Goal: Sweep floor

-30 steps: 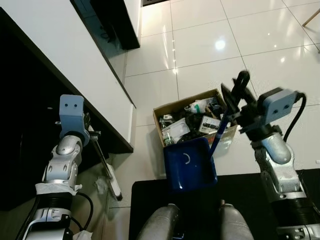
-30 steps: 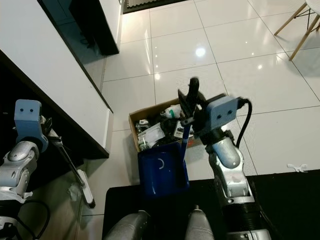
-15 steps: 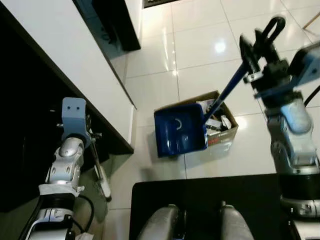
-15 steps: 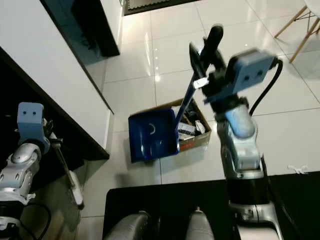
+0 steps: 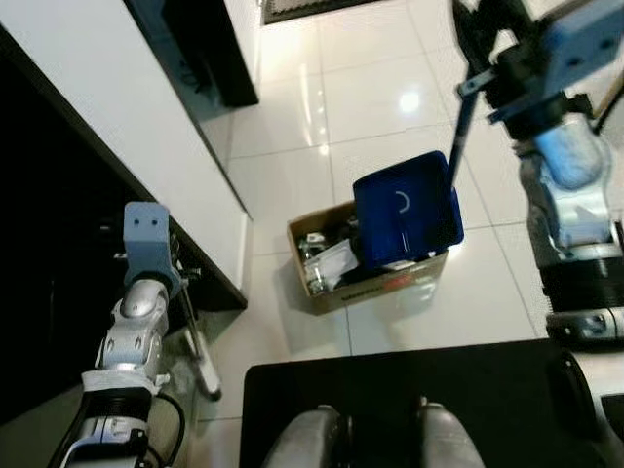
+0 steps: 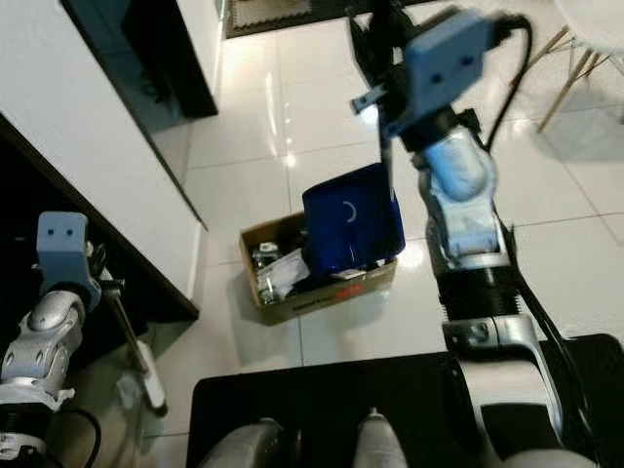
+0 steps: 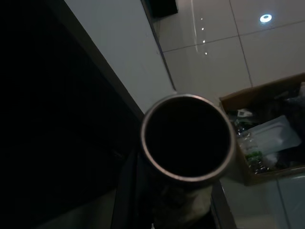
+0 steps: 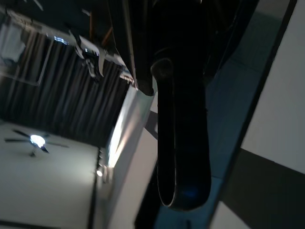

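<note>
The right gripper grips the dustpan handle, holding the pan over the box. The left gripper holds the broom by the cabinet. To do it well, tip the pan slowly so dirt drops inside.

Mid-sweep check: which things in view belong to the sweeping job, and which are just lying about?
In the job:
blue dustpan, held by the right claw over the box
cardboard box of rubbish
broom in the left claw

Lying about:
white cabinet
doormat
chair legs
</note>
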`<state>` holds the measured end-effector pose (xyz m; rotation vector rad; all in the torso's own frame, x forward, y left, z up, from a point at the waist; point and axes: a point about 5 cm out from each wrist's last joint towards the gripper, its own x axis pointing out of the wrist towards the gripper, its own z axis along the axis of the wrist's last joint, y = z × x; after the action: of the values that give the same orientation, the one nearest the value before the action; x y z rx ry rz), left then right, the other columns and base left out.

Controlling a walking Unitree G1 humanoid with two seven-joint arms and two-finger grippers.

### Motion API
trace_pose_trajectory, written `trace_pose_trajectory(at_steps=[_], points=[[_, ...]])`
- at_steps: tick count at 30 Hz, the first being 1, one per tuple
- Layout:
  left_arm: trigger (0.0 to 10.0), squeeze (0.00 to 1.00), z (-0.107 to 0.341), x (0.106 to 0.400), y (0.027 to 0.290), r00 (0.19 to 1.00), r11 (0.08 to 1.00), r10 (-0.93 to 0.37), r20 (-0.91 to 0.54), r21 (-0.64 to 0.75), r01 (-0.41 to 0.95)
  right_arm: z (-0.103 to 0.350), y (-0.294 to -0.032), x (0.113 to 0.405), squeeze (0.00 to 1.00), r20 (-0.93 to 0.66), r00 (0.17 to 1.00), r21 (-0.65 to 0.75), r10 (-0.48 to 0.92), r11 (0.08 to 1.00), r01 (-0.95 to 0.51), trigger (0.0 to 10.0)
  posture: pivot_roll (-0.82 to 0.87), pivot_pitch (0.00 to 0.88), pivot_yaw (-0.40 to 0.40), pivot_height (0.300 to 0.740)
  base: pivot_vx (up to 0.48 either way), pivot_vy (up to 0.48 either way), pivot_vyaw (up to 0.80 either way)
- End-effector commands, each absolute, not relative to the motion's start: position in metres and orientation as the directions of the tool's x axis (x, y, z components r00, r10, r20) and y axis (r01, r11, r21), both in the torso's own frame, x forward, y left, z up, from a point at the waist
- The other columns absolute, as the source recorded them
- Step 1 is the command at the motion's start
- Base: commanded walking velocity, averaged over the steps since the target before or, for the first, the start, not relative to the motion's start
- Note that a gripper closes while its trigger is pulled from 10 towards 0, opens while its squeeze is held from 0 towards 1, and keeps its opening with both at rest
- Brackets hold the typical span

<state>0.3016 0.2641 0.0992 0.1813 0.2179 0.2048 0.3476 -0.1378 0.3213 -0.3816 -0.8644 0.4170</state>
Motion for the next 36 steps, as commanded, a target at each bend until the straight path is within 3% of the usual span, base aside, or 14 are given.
trace_pose_trajectory(at_steps=[1,17,30,36], points=[[10.0,0.0,0.1,0.297,0.27,0.951,0.952,0.258,-0.169,0.215,-0.22,0.339,-0.126,0.341,0.0,0.682,0.477,-0.553,0.554,0.818,-0.16,10.0,0.07,0.065,0.092,0.74,0.0,0.0,0.0],[10.0,0.0,0.094,0.288,0.27,0.945,0.948,0.281,-0.169,0.201,-0.246,0.347,-0.095,0.338,0.0,0.662,0.319,-0.722,0.678,0.692,0.027,10.0,0.09,0.052,0.068,0.74,0.0,0.0,0.0],[10.0,0.0,0.093,0.29,0.266,0.948,0.951,0.269,-0.169,0.202,-0.234,0.33,-0.076,0.337,0.0,0.588,0.265,-0.794,0.765,0.608,0.008,10.0,0.09,0.055,0.067,0.74,0.0,0.0,0.0],[10.0,0.0,0.09,0.287,0.265,0.946,0.951,0.274,-0.175,0.199,-0.238,0.326,-0.078,0.34,0.0,0.606,0.282,-0.775,0.744,0.632,-0.002,10.0,0.09,0.06,0.065,0.74,0.0,0.0,0.0]])
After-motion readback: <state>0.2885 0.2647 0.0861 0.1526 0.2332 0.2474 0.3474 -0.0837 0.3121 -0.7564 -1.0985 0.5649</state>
